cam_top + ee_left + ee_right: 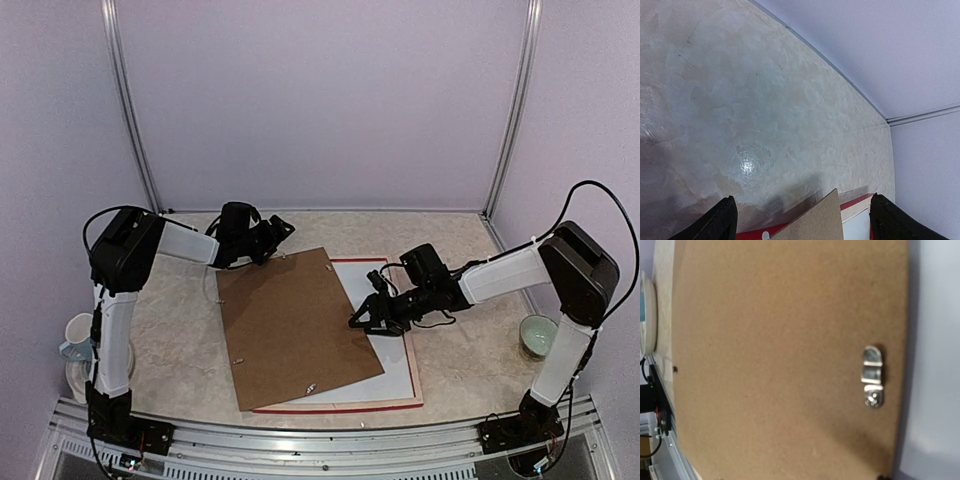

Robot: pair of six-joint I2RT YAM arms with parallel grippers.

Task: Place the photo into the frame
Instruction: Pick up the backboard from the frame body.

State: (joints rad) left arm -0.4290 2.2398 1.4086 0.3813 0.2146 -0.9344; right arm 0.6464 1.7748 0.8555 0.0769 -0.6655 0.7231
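The frame point(340, 408) lay flat at centre-right of the table point(450, 370), thin red bars peeking out under a skewed brown backing board point(295, 325). Bare table stretched behind it. The left pincer point(283, 231) gaped wide on nothing at the board's upper corner; the right pincer point(366, 322) hung over its right edge, spread impossible to tell.

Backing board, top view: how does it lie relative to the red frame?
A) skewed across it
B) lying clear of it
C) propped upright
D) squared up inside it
A: the backing board runs at an angle to the frame, leaving the white sheet bare at the right.
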